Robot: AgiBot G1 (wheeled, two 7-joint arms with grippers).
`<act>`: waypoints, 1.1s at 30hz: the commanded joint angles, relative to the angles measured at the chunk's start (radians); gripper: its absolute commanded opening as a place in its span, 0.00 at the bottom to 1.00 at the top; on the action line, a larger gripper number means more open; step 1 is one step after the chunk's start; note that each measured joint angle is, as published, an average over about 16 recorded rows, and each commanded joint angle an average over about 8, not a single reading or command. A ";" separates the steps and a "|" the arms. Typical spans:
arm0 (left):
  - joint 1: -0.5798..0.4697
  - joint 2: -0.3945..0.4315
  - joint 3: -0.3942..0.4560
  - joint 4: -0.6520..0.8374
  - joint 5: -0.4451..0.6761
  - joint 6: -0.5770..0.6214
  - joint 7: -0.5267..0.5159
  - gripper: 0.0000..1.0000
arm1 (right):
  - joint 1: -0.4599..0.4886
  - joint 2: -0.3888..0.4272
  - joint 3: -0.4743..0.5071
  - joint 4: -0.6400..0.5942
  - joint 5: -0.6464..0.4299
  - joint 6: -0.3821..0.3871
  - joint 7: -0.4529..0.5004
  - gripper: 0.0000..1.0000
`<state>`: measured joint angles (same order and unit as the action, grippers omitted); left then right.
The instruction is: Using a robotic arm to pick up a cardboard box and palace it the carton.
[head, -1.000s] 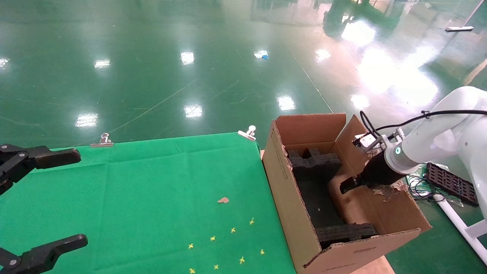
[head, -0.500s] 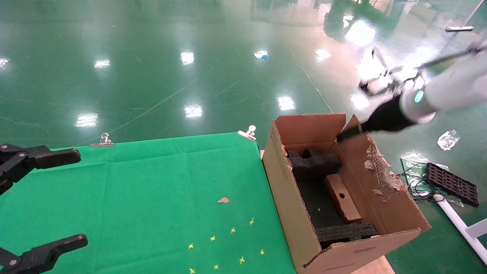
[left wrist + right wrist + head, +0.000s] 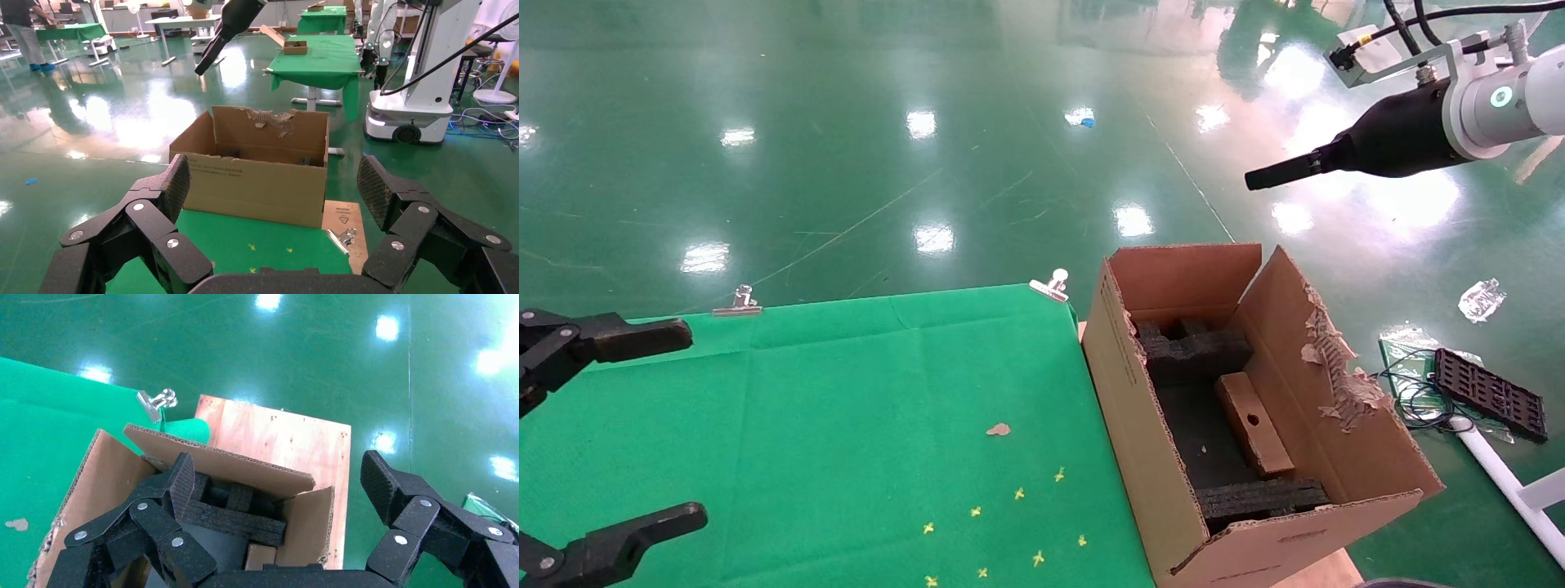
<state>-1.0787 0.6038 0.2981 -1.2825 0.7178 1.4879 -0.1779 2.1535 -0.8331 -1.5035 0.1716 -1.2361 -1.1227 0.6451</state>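
Down in the carton (image 3: 1148, 457), the cardboard box (image 3: 1253, 424) lies well below the wide-open, empty right claw (image 3: 278, 496).

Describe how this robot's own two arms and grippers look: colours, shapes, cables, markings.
The right arm has silver-white segments, a glowing teal ring light, a tapering black wrist, a grey camera block on a bracket and black cables. The right gripper has two black jointed fingers with silver rivets and cross-hatched pads. The left gripper is the same black riveted, textured design; its arm is out of frame.
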 commanded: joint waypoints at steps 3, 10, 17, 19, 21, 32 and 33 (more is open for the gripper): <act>0.000 0.000 0.000 0.000 0.000 0.000 0.000 1.00 | -0.016 0.011 0.030 0.028 0.019 0.002 -0.016 1.00; 0.000 0.000 0.000 0.001 0.000 0.000 0.000 1.00 | -0.133 0.035 0.161 0.147 0.073 -0.039 -0.064 1.00; -0.001 0.000 0.001 0.001 -0.001 0.000 0.001 1.00 | -0.259 0.059 0.302 0.276 0.130 -0.083 -0.117 1.00; -0.001 0.000 0.001 0.001 -0.001 0.000 0.001 1.00 | -0.295 0.067 0.343 0.313 0.147 -0.096 -0.132 1.00; -0.001 0.000 0.001 0.001 -0.001 0.000 0.001 1.00 | -0.333 0.074 0.385 0.351 0.164 -0.109 -0.147 1.00; -0.001 0.000 0.002 0.001 -0.001 0.000 0.001 1.00 | -0.540 0.115 0.618 0.563 0.259 -0.183 -0.233 1.00; -0.001 0.000 0.002 0.001 -0.001 0.000 0.001 1.00 | -0.559 0.119 0.639 0.582 0.267 -0.189 -0.241 1.00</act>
<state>-1.0794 0.6033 0.2998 -1.2816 0.7166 1.4877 -0.1768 1.5948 -0.7142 -0.8642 0.7534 -0.9686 -1.3119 0.4038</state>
